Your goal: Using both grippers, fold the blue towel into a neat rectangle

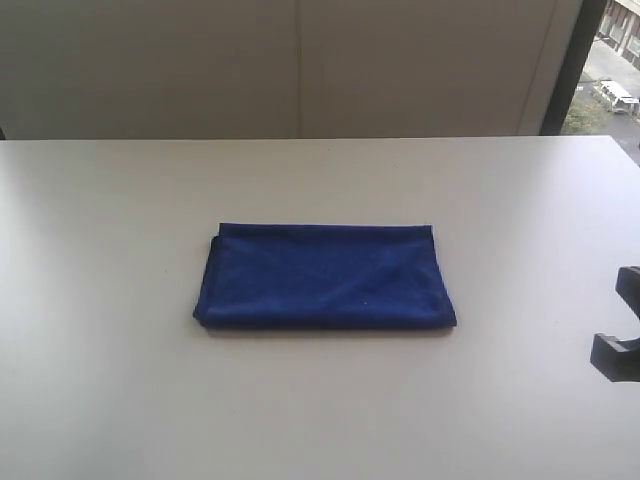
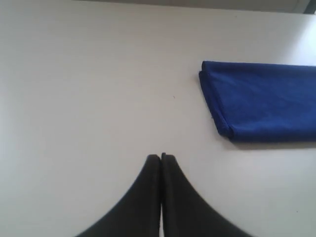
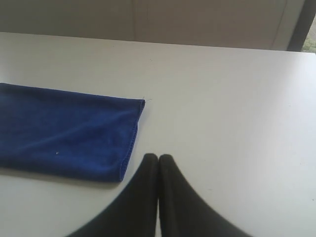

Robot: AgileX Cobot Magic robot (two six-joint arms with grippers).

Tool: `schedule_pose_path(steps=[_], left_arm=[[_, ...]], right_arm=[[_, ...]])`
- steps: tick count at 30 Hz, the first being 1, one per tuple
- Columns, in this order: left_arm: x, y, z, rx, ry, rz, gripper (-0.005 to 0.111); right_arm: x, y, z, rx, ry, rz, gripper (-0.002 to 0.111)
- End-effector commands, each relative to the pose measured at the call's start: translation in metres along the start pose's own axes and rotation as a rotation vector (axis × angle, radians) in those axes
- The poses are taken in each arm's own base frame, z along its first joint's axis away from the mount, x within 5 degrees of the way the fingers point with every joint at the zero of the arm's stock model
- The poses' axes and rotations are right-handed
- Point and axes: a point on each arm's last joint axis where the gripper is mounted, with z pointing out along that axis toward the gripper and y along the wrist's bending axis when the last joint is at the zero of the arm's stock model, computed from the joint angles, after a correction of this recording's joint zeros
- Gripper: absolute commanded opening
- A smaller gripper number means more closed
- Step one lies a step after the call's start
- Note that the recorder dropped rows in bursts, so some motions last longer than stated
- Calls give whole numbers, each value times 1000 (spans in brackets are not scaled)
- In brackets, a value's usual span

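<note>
White table [image 1: 100,250] is filling the exterior view, with a pale wall behind and a window strip at 1 o'clock. Blue towel [image 1: 325,277] is lying at centre as a flat folded rectangle, long edges running 9 to 3 o'clock.

Risks, as judged: the 9 o'clock end is showing stacked layers, so a nudge there could be sliding them apart. A fresh pinch at the 3 o'clock hem could be dragging the top layer askew.

Left gripper [image 2: 161,157]: jaws pressing fully together, holding nothing, hanging clear of the cloth.

Right gripper [image 3: 158,157]: 2 fingers meeting, empty, near the 3 o'clock end, apparently not touching.
</note>
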Motion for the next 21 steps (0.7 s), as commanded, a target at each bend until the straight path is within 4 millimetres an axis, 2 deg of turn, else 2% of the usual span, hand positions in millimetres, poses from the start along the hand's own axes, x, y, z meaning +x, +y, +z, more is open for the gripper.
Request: schedule_pose_path(steps=[1, 4, 6, 10, 21], left_arm=[[23, 5, -13, -10, -92, -80, 0], [24, 4, -22, 14, -199, -96, 0], [22, 3, -28, 26, -254, -26, 0], [18, 2, -38, 40, -369, -8, 0], [14, 6, -41, -8, -426, -6, 0]], right_arm=[[1, -1, -1, 9, -10, 9, 0], [1, -1, -1, 9, -10, 9, 0], [1, -1, -1, 9, -10, 9, 0], [1, -1, -1, 9, -10, 9, 0], [1, -1, -1, 12, -15, 9, 0]])
